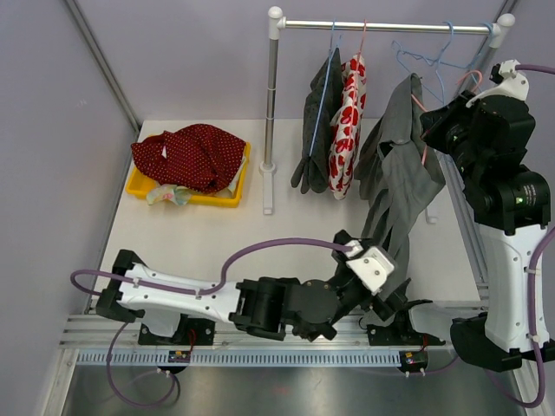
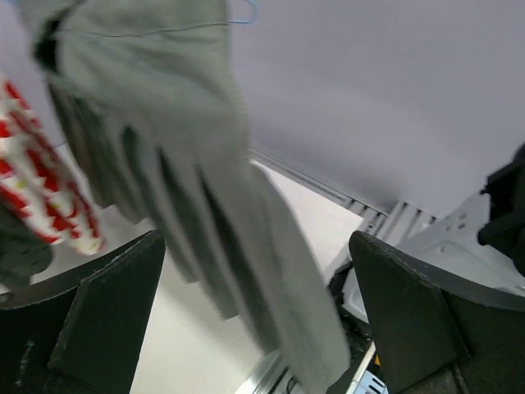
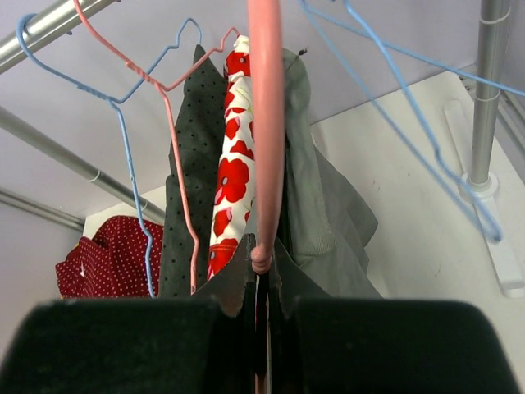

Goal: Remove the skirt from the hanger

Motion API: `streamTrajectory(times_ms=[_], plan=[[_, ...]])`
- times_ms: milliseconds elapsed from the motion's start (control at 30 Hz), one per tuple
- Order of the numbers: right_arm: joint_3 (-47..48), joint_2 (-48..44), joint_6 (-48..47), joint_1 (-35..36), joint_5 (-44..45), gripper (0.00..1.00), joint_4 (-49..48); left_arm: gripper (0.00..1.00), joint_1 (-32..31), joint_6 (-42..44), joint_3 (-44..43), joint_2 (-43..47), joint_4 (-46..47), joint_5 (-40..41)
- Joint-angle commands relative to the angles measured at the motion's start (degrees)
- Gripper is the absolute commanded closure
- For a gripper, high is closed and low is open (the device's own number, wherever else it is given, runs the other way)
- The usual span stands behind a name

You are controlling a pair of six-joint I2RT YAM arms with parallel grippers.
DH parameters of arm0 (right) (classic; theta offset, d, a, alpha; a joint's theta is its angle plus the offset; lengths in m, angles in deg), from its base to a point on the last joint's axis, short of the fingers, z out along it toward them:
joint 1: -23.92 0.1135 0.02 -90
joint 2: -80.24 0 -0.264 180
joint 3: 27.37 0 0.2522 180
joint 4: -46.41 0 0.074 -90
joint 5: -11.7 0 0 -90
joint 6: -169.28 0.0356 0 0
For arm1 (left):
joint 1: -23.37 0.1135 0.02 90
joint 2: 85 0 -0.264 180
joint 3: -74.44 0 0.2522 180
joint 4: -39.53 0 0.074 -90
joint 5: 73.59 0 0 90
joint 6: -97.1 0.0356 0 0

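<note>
The right gripper (image 3: 261, 289) was clamped tight on the pink wire hanger (image 3: 267, 123), up at the right of the overhead view. The grey pleated skirt (image 1: 395, 186) hung from it, trailing down toward the lower middle of the frame. The left gripper (image 2: 256, 246) stood wide, holding nothing, with the skirt's loose end dangling between its fingers (image 2: 107, 320).

Here was the danger: close too shallow and those fingers would catch only a pleat edge, and the cloth would likely slip out on the pull. Pull hard with the waistband snagged on the wire, and the hanger could twist in the right grip. It could also swing into the blue wire hangers (image 3: 410, 107) just beside it. The red-and-white floral garment (image 1: 349, 130) hung near too, and a wide sweep might drag it along.
</note>
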State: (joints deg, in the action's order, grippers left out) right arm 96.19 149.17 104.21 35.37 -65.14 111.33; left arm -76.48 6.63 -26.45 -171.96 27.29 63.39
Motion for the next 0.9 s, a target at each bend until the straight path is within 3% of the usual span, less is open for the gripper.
streamTrajectory(times_ms=[0,133,267,300,500,600,633,667,867], plan=[[0.15,-1.6,2.32,-0.19,-2.27,1.0,-2.56,0.01,1.06,-1.01,-4.44,-2.95,5.33,-8.92],[1.2,-1.86,2.84,-0.19,-2.88,1.0,-1.5,0.05,2.29,-1.38,-6.38,-6.2,6.04,-9.72],[4.18,-2.22,3.02,-0.19,-4.2,1.0,0.78,0.13,3.35,-1.2,-7.7,-9.18,6.48,-4.99],[4.63,-2.22,3.11,-0.19,-4.55,1.0,1.31,0.19,3.96,-1.64,-8.14,-9.63,6.13,-3.58],[8.32,-2.3,3.81,-0.19,-6.75,1.0,6.14,0.36,5.19,-0.06,-9.37,-11.74,7.44,1.7],[9.21,-2.13,4.51,-0.19,-7.81,1.0,8.08,0.63,5.98,0.03,-11.3,-13.06,5.87,2.85],[9.21,-2.22,4.78,-0.28,-7.89,1.0,8.34,0.88,5.99,0.03,-11.48,-13.32,5.86,3.03],[8.86,-2.3,4.87,-0.19,-7.72,1.0,8.43,0.97,5.99,0.03,-11.57,-13.41,5.86,2.94],[3.42,-4.75,4.61,-0.19,-1.32,1.0,2.75,1.0,2.84,-0.94,-10.96,-13.15,4.81,3.2]])
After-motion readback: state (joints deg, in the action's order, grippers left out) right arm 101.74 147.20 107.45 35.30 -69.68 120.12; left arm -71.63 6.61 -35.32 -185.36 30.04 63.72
